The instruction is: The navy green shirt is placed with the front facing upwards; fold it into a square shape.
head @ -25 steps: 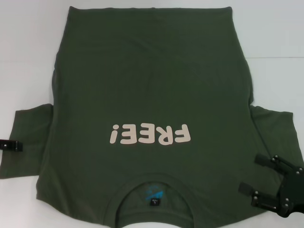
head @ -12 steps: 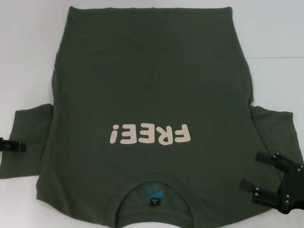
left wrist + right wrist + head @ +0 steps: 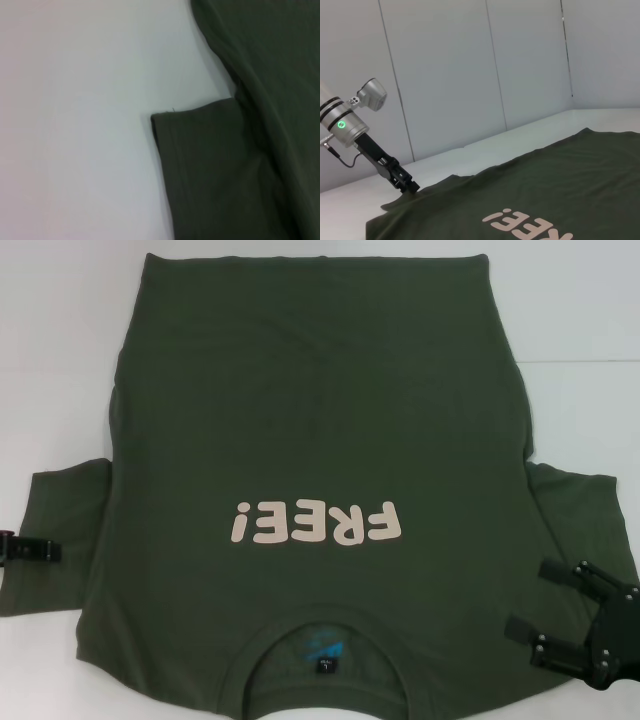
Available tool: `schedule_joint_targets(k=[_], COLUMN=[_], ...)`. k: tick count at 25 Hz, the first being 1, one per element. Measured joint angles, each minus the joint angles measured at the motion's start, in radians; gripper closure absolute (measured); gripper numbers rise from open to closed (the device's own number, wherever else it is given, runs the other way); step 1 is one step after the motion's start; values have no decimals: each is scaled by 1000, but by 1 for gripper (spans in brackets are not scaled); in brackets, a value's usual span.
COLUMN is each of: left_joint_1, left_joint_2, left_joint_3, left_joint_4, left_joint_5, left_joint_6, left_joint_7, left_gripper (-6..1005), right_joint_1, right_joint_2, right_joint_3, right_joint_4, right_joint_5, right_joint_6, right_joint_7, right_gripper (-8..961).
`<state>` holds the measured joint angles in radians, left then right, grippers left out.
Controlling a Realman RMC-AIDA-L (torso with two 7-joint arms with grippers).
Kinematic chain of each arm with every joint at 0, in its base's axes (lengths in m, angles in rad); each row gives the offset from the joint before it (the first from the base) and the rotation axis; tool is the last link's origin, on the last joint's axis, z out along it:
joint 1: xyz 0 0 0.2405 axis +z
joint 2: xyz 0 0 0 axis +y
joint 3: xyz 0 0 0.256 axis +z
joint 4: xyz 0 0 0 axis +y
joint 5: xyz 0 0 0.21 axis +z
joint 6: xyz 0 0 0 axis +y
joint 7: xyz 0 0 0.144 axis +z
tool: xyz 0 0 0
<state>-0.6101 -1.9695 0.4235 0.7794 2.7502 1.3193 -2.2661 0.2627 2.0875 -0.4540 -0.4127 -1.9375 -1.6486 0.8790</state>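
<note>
Head view: shirt (image 3: pixel 320 440) flat on white surface (image 3: pixel 580 300), print up, collar nearest; left gripper (image 3: pixel 40 551) on left sleeve, jaws unclear; right gripper (image 3: pixel 545 605) over right sleeve, jaws wide. Left wrist: sleeve edge on surface (image 3: pixel 75 125). Right wrist: left gripper (image 3: pixel 409 186) touching sleeve.

Lab: white table (image 3: pixel 60 360); panelled walls (image 3: pixel 445 75)

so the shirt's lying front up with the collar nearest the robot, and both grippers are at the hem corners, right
Not quite. The navy green shirt does lie front up with its collar nearest the robot, but the grippers are at the sleeves, not the hem corners. The head view shows the left gripper at the left sleeve's edge and the right gripper open over the right sleeve; the hem lies at the far end.
</note>
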Motion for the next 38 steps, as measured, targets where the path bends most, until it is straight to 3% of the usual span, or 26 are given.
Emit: schedule_joint_targets(k=[20,26,36,38], left_joint_1=[-18,-20,-22,-22], left_joint_2=[5,7,9,9], left_joint_3=[24,25,35,41], left_joint_4=[-19,-21,-21,-21], left_joint_5=[2,2,5,5], left_joint_6=[49,57,58,58], left_joint_7=[-36,-50,-50,-49], left_gripper=[119,320,551,690], right_joint_1=[3,1,1,1], right_joint_2=[2,2,2,2], right_joint_3=[0,0,0,0], right_joint_4=[0,0,0,0], right_joint_5=[0,0,0,0], right_joint_6=[6,6,6,6], right_joint_7=[0,0,0,0], right_gripper=[8,8,8,8])
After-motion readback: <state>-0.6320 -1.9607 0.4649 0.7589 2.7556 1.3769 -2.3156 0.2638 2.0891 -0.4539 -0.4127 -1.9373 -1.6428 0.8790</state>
